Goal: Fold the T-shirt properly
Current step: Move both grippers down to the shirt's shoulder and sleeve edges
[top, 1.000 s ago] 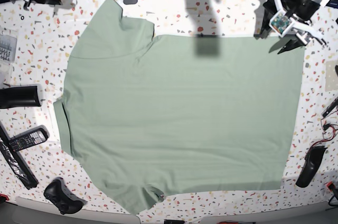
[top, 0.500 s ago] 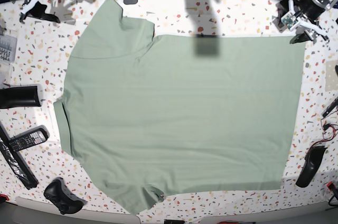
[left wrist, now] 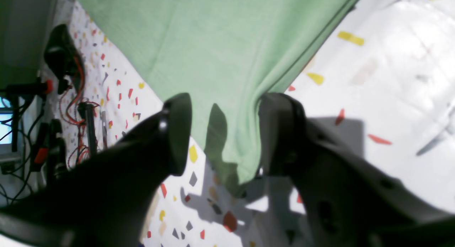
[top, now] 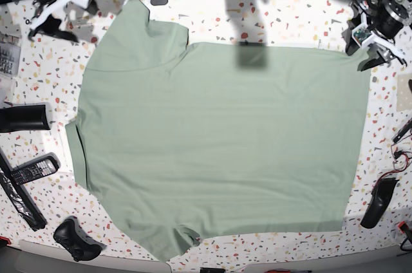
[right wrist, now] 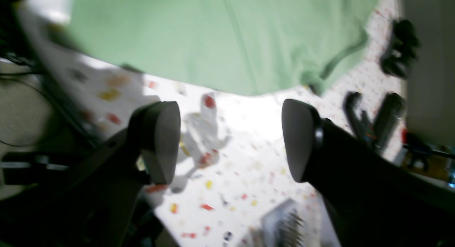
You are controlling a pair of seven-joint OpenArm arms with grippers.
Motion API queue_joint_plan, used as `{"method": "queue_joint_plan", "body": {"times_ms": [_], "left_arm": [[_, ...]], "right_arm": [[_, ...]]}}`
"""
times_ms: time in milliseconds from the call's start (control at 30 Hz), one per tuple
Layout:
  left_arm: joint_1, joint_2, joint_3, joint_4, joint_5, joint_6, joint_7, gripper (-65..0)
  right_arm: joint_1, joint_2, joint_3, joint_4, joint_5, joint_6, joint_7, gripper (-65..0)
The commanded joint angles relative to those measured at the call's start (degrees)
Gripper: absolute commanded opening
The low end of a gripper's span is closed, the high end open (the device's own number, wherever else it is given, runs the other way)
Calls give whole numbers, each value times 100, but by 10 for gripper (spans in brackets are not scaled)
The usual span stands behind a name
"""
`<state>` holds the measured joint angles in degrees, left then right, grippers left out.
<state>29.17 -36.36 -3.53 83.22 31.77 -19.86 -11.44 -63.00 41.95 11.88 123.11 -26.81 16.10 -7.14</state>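
Note:
The pale sage-green T-shirt (top: 219, 138) lies spread flat on the speckled table, with one sleeve at the top left and one at the bottom. My left gripper (top: 372, 59) is open at the shirt's top right corner. In the left wrist view (left wrist: 224, 133) its jaws stand on either side of that corner (left wrist: 231, 158) without closing on it. My right gripper (top: 56, 27) is open over bare table just left of the top sleeve. In the right wrist view (right wrist: 229, 140) it is empty, and the shirt (right wrist: 213, 37) lies beyond its fingertips.
A black cylinder (top: 24, 118), a remote (top: 32, 170), a black strip and a game controller (top: 77, 239) lie along the left edge. A clear parts box (top: 8, 57) sits at far left. A black mouse-like object (top: 380, 202) and red cables (top: 402, 150) lie at the right edge.
The left gripper has moved outward to the shirt's top right corner. The right gripper has moved into view toward the top sleeve. The shirt has not moved.

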Motion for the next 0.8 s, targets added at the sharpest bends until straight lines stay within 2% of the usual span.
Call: {"method": "queue_joint_plan", "body": {"times_ms": [0, 100, 200, 333, 567, 767], "left_arm": [[83, -79, 61, -26, 122, -133, 251, -446], [151, -74, 223, -20, 116, -120, 236, -650], [247, 42, 232, 7, 101, -122, 238, -650], [275, 179, 232, 7, 101, -120, 236, -650], [275, 221, 232, 7, 101, -120, 236, -650], [275, 221, 232, 7, 98, -120, 236, -650]], "right_arm": [[-50, 59, -133, 81, 15, -61, 61, -222], [46, 57, -743, 63, 13, -63, 13, -222], [511, 42, -1416, -111, 13, -138, -302, -222], [1285, 42, -2210, -612, 13, -494, -754, -222], [2118, 44, -3213, -1456, 13, -494, -787, -223], [2391, 44, -3541, -1794, 13, -483, -796, -224]]}}
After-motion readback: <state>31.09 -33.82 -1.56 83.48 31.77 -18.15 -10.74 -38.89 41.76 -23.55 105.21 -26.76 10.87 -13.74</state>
